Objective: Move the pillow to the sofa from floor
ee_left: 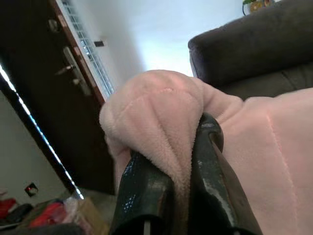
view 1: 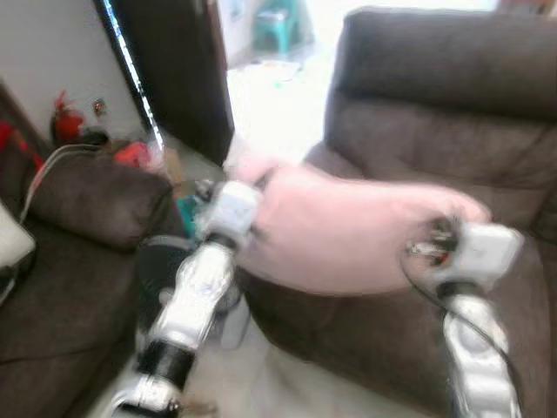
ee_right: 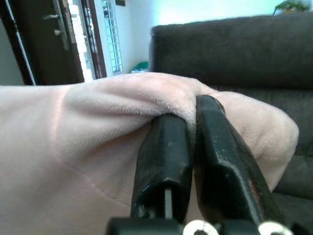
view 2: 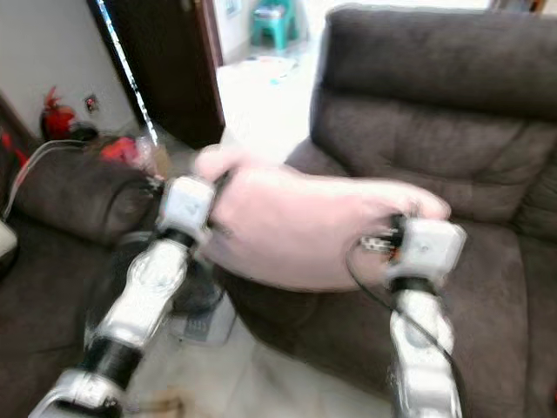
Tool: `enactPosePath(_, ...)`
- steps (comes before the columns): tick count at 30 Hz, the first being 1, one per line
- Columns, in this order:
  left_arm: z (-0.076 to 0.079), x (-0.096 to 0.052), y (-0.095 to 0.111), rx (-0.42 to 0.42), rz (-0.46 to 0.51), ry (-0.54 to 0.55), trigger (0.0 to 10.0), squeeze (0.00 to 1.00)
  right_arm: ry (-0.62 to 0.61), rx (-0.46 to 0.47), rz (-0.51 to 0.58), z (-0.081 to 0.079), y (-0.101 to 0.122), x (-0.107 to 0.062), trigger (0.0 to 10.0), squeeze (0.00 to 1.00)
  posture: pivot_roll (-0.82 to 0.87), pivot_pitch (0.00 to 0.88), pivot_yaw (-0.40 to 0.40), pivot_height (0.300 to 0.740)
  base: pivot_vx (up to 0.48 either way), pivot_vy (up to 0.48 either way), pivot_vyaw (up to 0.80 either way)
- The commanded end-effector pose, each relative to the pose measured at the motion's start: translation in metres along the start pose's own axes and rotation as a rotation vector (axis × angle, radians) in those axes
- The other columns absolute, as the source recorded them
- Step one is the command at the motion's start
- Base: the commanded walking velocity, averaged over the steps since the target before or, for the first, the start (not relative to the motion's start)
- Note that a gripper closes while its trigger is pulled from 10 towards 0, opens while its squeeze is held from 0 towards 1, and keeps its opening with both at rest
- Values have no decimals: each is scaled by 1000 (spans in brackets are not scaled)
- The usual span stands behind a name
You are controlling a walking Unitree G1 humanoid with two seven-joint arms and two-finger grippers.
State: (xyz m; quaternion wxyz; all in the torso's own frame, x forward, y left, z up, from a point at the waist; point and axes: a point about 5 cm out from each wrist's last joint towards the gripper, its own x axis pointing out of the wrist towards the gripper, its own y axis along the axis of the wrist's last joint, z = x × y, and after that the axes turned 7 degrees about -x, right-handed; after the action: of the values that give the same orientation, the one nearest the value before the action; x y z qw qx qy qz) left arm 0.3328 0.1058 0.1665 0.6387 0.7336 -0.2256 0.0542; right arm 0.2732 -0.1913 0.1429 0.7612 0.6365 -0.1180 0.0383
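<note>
Pinching a fold of plush at each end, the left tool (ee_left: 183, 171) and right tool (ee_right: 190, 147) are clamped on the pink pillow (view 1: 348, 231), which hangs between them above the sofa (view 1: 452, 113) seat; it looks light, soft and floppy, so corner grips suit it.

Both eye views are smeared with motion blur. Daylight floods through the doorway (view 1: 270, 61) at twelve o'clock, washing the floor (view 1: 278, 104) out white. Wrist views are sharper, though the nearest fingers (ee_right: 164, 166) go soft.
</note>
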Motion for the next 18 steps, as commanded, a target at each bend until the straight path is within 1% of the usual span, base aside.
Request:
enactPosePath(1,8,11,20,-11,90,-25,10000,0,-52,-8,11,14,3,0,10000,0,-81,0,106,740,259,0,-663)
enactPosePath(16,8,11,20,-11,81,-25,10000,0,-37,-20,9,11,3,2,10000,0,-67,0,98,740,258,0,-775)
enactPosePath(18,8,11,20,-11,80,-24,10000,0,-44,-19,8,13,3,3,10000,0,-64,0,96,740,257,0,-413)
